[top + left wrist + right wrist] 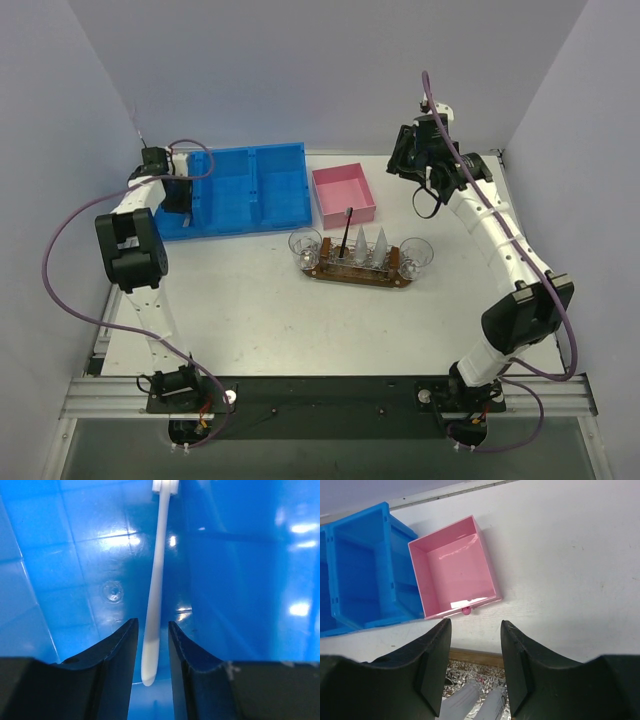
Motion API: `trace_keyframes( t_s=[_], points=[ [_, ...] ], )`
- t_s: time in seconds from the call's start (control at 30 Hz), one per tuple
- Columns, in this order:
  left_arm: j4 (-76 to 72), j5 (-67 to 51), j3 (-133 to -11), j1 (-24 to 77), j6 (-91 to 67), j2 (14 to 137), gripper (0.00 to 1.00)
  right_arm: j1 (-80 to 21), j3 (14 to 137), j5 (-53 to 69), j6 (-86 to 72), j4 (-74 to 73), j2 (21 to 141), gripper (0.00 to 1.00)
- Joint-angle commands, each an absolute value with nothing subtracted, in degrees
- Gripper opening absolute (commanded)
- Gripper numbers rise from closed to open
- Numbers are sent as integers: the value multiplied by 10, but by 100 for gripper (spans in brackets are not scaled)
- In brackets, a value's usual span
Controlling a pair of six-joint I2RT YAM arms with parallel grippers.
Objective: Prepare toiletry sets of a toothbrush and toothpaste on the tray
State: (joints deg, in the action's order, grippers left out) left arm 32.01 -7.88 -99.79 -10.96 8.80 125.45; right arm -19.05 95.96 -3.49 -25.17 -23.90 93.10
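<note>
**Toothbrush pick-up from the blue bin: handling notes**

Location: the white toothbrush [157,570] lies on the floor of the blue bin [60,555]. Its handle end points to the bottom of the left wrist view and its head is cut off at the top edge. The tray [352,279] sits mid-frame on the worktop [250,310]. It carries clear cups [305,243], white toothpaste [370,245] tubes and one dark brush [346,232] standing upright.

Left pincer [151,622]: released. The jaws straddle the handle tip with a thin strip of blue showing on each side, and nothing is grasped yet.

Right pincer [475,625]: released and empty, to the right of the pink box [455,575].

Handling, as judged:
- The jaws bracket only the very end of the handle, so a hold further up would likely resist pivoting.
- Centre the handle between the jaws before closing, because a thin, smooth handle may roll or squirt out.
- Lift straight up to clear the bin wall at frame right.
- The destination is probably a cup without a brush, though which one cannot be told from here.
</note>
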Motion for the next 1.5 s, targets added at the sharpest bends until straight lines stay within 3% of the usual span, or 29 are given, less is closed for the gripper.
trace_keyframes(
  t_s=[0.0, 0.33, 0.63, 0.73, 1.07, 1.47],
  points=[
    [297, -64, -1003, -98, 104, 1274, 41, -188, 1005, -32, -255, -240, 948, 39],
    [296, -10, -1000, -86, 106, 1292, 37, -188, 1007, -32, -259, -241, 955, 39],
    [283, -21, -983, -86, 94, 1276, 6, -188, 1012, -32, -258, -240, 962, 39],
    [275, -35, -984, -86, 84, 1260, 0, -188, 1015, -30, -256, -240, 964, 39],
    [228, -62, -924, -81, 30, 1127, 0, -187, 1021, -4, -242, -232, 970, 39],
    [216, -4, -788, -57, 22, 932, 0, -188, 1016, 52, -235, -225, 947, 40]
  ],
)
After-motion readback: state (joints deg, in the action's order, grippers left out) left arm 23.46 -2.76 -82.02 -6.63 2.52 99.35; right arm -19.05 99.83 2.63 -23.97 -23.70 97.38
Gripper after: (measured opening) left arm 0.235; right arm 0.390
